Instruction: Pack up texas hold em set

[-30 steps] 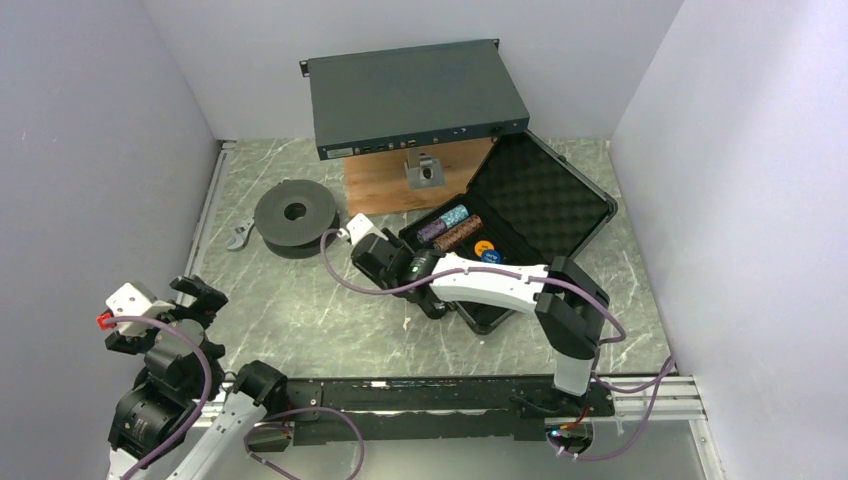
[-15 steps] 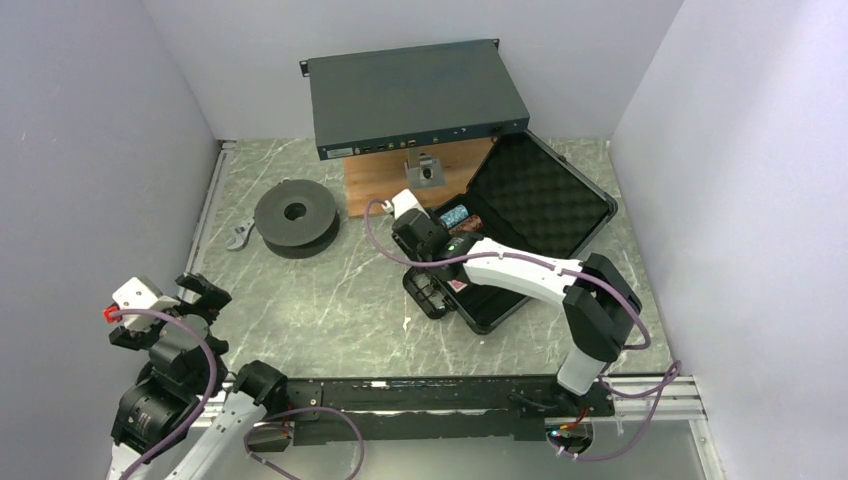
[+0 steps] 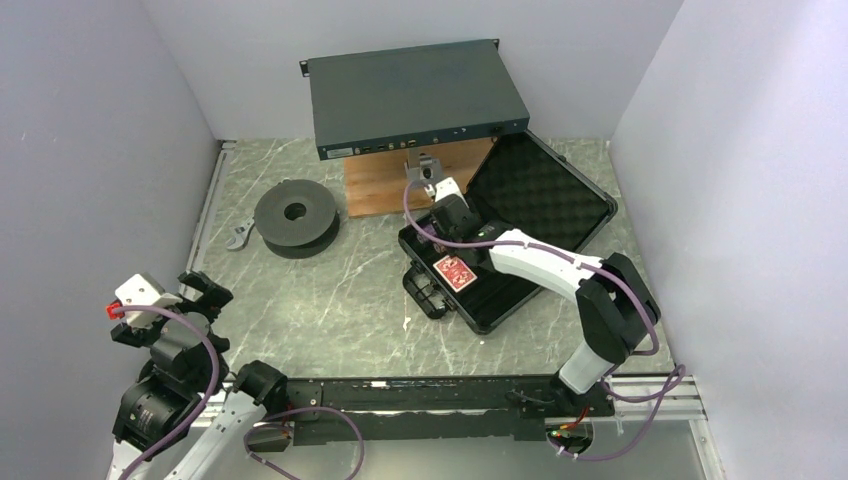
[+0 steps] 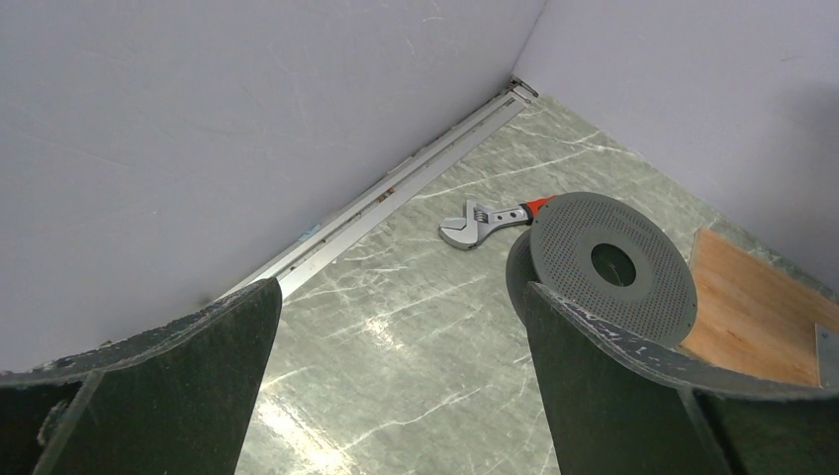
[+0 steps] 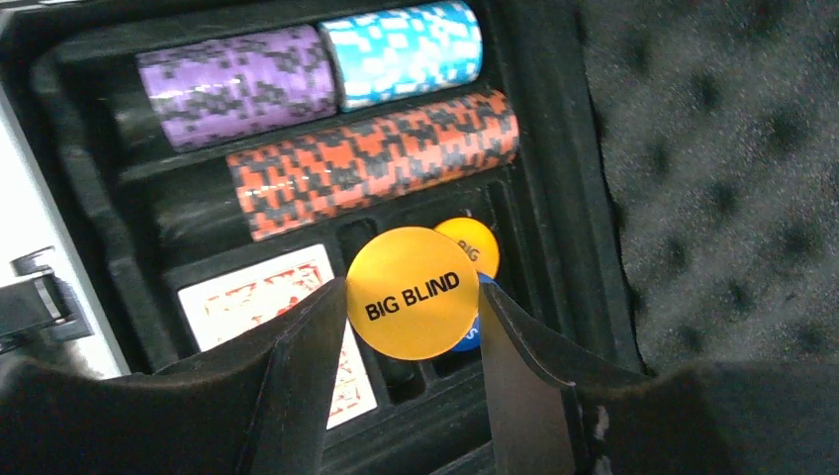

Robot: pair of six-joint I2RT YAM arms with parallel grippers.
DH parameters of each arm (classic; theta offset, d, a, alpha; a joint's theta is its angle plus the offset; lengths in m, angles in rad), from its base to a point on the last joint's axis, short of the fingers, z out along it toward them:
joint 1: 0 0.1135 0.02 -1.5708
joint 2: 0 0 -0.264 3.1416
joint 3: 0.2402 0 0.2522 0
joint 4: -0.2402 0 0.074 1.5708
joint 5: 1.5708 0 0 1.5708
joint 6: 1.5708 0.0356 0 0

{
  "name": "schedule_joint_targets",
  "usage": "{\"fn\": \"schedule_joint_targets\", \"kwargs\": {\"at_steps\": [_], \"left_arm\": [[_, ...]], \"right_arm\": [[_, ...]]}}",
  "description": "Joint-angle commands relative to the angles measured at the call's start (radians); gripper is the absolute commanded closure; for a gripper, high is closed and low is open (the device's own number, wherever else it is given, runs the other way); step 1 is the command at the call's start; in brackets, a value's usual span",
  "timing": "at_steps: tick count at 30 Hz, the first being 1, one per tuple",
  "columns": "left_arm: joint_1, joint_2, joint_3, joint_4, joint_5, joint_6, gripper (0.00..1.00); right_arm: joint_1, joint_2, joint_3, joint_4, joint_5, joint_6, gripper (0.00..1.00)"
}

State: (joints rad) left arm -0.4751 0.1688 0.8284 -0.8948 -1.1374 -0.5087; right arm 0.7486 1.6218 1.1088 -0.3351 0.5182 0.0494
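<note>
Our left pincer [image 4: 398, 297] sits idle, jaws wide apart, nothing in it. Our right pincer [image 5: 411, 309] is clamped edgewise on the yellow disc [image 5: 413, 293], just above the case [image 5: 712, 148] slots, so we reckon it'll drop in upright. Just past it sits the orange disc [image 5: 473, 245], with the deck [image 5: 247, 297] beside it and the chip rows [image 5: 371, 163] farther back.

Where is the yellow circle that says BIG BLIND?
In the right wrist view, the round yellow BIG BLIND disc is pinched between the right arm's fingers, just over the orange disc and beside the red-backed card deck.
</note>
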Motion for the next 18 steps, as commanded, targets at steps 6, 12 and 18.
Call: {"fn": "schedule_joint_targets", "kwargs": {"at_steps": [6, 12, 18], "left_arm": [[0.004, 0.027, -0.011, 0.046, 0.018, 0.041, 0.01], [0.004, 0.031, -0.012, 0.048, 0.022, 0.044, 0.01], [0.004, 0.035, -0.014, 0.053, 0.025, 0.048, 0.01]], "right_arm": [[-0.089, -0.03, -0.035, 0.042, -0.004, 0.068, 0.47], [-0.132, -0.017, -0.054, 0.046, -0.005, 0.098, 0.46], [-0.161, -0.016, -0.07, 0.059, -0.015, 0.109, 0.46]]}}
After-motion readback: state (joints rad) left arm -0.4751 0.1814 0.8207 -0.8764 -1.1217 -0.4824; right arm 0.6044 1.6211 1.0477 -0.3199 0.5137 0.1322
